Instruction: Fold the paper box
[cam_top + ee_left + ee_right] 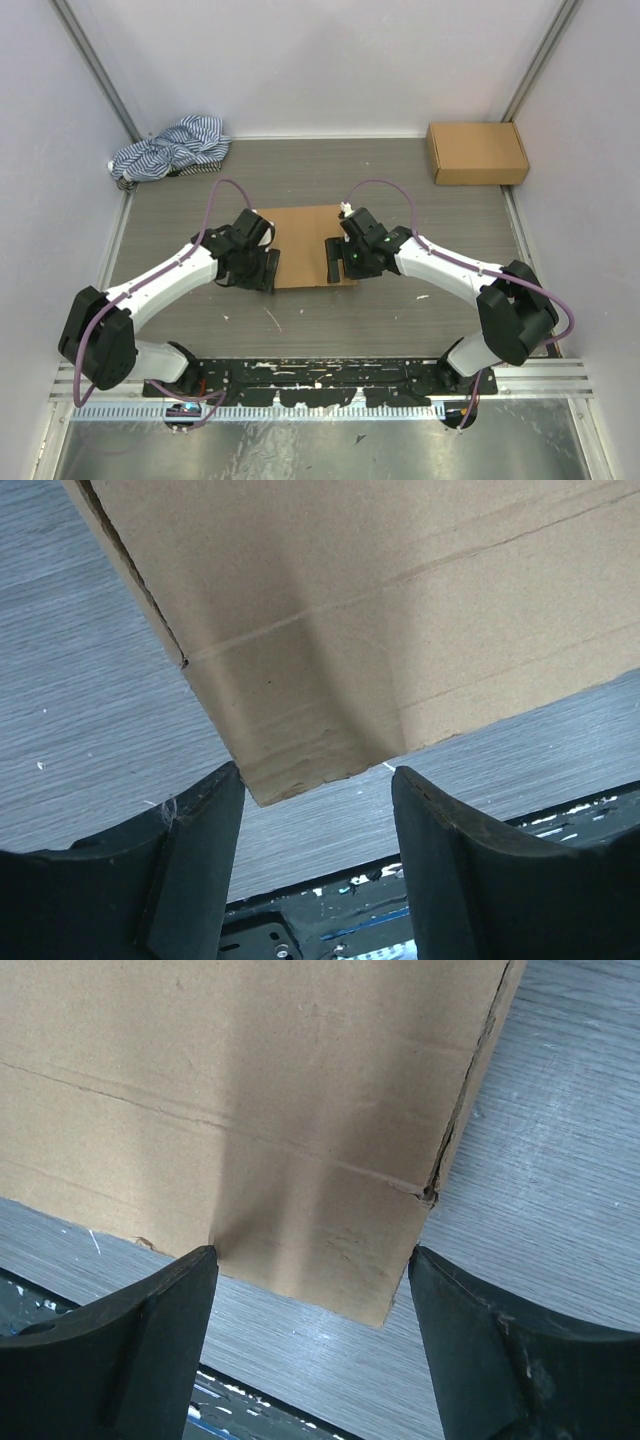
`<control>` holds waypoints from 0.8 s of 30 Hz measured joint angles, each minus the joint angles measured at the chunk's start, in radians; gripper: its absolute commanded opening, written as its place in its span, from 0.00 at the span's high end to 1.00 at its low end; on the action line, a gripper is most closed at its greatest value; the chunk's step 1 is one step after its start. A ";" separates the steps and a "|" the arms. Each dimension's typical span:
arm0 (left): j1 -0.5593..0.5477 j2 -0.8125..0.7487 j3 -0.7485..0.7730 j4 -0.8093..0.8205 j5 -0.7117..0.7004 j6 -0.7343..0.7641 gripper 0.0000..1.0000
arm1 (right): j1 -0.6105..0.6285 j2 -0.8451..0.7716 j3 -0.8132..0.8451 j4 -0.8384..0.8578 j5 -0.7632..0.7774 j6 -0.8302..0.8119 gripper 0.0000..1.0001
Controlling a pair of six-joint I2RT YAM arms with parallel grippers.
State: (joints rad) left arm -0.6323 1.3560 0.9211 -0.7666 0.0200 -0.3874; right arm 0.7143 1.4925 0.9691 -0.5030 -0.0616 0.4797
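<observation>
The paper box [305, 245] is a brown cardboard piece lying flat in the middle of the table. My left gripper [268, 272] hovers at its near left corner, jaws open and empty. In the left wrist view the box corner [300, 770] sits just beyond the open gripper [318, 815]. My right gripper [334, 262] hovers at the near right corner, jaws open and empty. In the right wrist view the cardboard [250, 1110], with crease lines and a slit, ends just before the open gripper [312, 1285].
A second closed brown cardboard box [476, 152] stands at the back right. A blue-and-white striped cloth [172, 148] lies crumpled at the back left. White walls enclose the table. A black rail [320, 375] runs along the near edge.
</observation>
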 measured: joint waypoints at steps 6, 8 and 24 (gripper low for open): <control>0.000 0.003 -0.020 0.037 0.006 -0.014 0.35 | 0.000 0.000 -0.003 0.002 0.007 -0.002 0.18; 0.000 0.006 -0.031 0.047 0.007 -0.018 0.35 | 0.000 0.000 -0.004 0.003 0.008 -0.002 0.18; 0.000 0.053 -0.101 0.174 -0.055 -0.044 0.38 | 0.001 0.000 -0.087 0.095 0.043 -0.002 0.19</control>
State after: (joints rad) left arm -0.6323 1.4086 0.8200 -0.5930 -0.0345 -0.4313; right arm 0.7151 1.4925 0.8822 -0.4076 -0.0185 0.4774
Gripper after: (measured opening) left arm 0.619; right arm 0.810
